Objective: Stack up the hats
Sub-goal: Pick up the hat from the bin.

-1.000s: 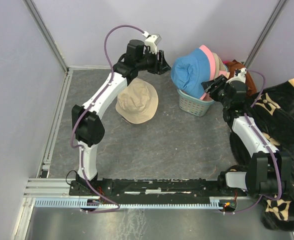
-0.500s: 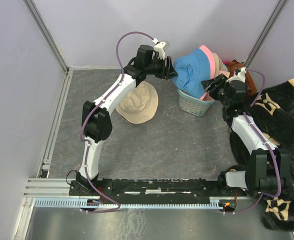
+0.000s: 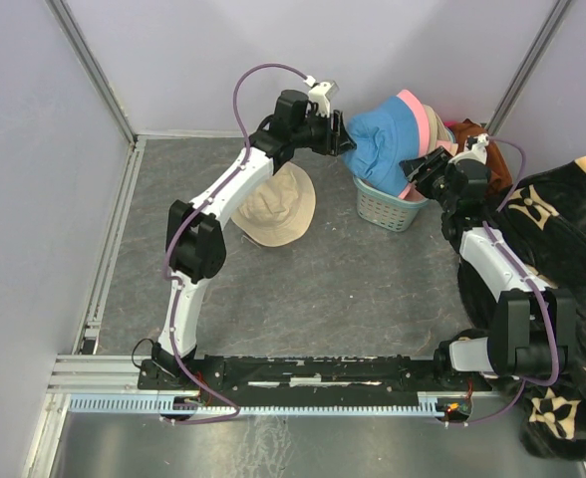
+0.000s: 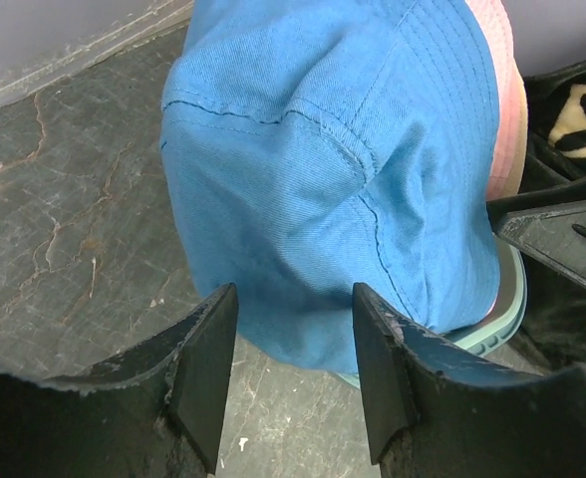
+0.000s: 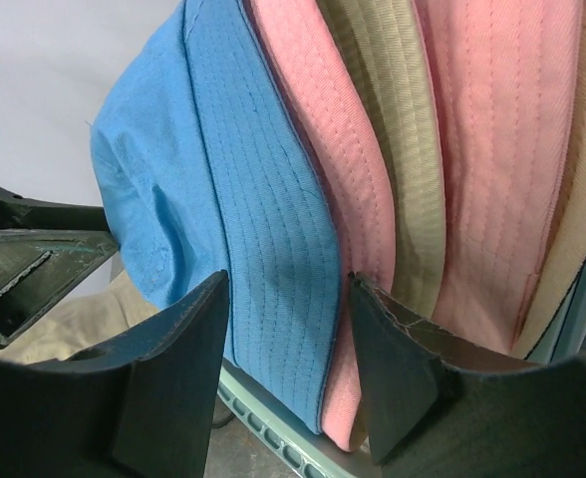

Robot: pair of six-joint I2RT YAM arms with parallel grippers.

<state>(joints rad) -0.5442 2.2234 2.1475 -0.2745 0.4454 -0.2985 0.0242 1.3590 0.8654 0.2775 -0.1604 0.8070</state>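
Note:
A teal basket (image 3: 385,211) at the back right holds several hats standing on edge: a blue one (image 3: 381,141) in front, then pink (image 3: 413,104) and beige ones behind it. A beige hat (image 3: 273,204) lies flat on the table to the basket's left. My left gripper (image 3: 346,139) is open, its jaws at the blue hat's crown (image 4: 323,169) without closing on it. My right gripper (image 3: 420,171) is open, its jaws on either side of the blue hat's brim (image 5: 263,219), with a pink brim (image 5: 313,149) beside the right finger.
A black blanket with beige flowers (image 3: 562,249) is draped over the right side beside the right arm. A rust-brown cloth (image 3: 484,149) lies behind the right wrist. Walls close in behind and beside the basket. The basket rim (image 5: 273,423) runs under the right jaws.
The left arm has moved slightly right and down to the blue hat's crown. The right gripper has stayed at the basket, shifting only slightly.

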